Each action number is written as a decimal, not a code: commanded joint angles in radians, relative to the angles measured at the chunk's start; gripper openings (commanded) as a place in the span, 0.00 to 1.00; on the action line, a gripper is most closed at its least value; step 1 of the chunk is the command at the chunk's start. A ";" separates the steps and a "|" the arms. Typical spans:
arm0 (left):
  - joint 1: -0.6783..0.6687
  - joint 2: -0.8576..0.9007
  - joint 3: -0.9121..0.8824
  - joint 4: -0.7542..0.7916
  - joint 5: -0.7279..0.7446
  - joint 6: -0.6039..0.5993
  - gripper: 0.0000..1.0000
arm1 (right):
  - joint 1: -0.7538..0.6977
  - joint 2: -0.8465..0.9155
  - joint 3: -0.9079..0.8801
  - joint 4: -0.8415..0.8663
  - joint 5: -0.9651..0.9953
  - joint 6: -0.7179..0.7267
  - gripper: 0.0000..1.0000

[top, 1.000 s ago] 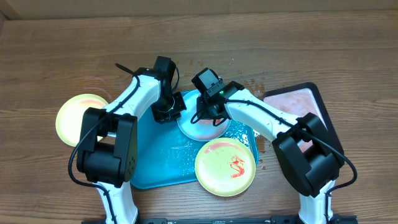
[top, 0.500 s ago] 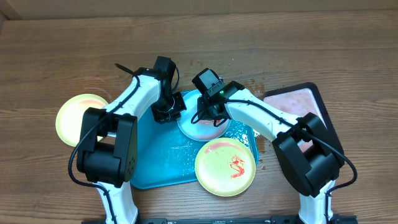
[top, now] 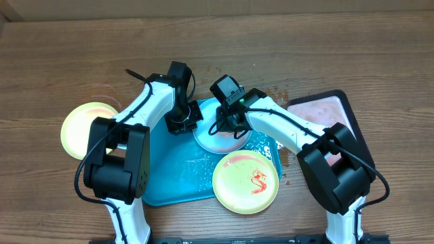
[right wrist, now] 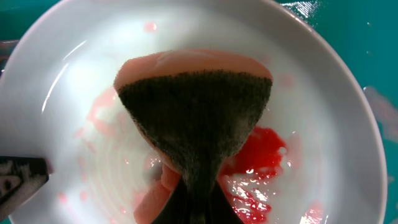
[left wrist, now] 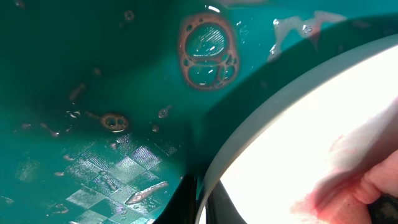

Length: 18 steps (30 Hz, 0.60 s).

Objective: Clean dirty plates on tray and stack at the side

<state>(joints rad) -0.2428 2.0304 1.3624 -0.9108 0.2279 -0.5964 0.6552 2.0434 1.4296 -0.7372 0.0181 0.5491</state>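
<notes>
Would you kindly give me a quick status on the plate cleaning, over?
Left gripper shut on light blue plate rim. Right gripper shut on sponge, pressed onto red sauce. Plate on tray, not yet clean. Nothing blocking.

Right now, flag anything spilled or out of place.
Brownish wet spots lie scattered on the wooden tabletop near the black-rimmed tray's far corner, off any plate. Reddish-ringed puddles also sit on the turquoise tray's floor.
</notes>
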 commanded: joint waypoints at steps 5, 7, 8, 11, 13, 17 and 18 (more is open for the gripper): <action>-0.003 0.074 -0.032 -0.019 -0.109 -0.027 0.05 | -0.006 0.002 -0.003 -0.009 0.014 0.006 0.04; -0.003 0.074 -0.032 -0.019 -0.111 -0.027 0.04 | -0.006 0.002 -0.003 -0.009 0.014 0.006 0.04; -0.003 0.074 -0.032 -0.019 -0.113 -0.027 0.04 | -0.006 0.002 -0.003 -0.008 0.014 0.006 0.04; -0.003 0.074 -0.032 -0.020 -0.123 -0.027 0.05 | -0.006 0.002 -0.003 -0.008 0.014 0.006 0.04; -0.003 0.074 -0.032 -0.022 -0.128 -0.028 0.04 | -0.006 0.002 -0.003 -0.005 0.014 0.006 0.04; -0.003 0.074 -0.032 -0.012 -0.131 -0.029 0.04 | -0.006 0.002 -0.003 0.018 0.014 0.006 0.04; -0.003 0.074 -0.032 -0.011 -0.131 -0.029 0.04 | -0.006 0.002 -0.003 0.027 0.011 0.006 0.04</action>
<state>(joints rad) -0.2428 2.0304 1.3624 -0.9134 0.2268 -0.5964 0.6552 2.0434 1.4296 -0.7288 0.0177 0.5499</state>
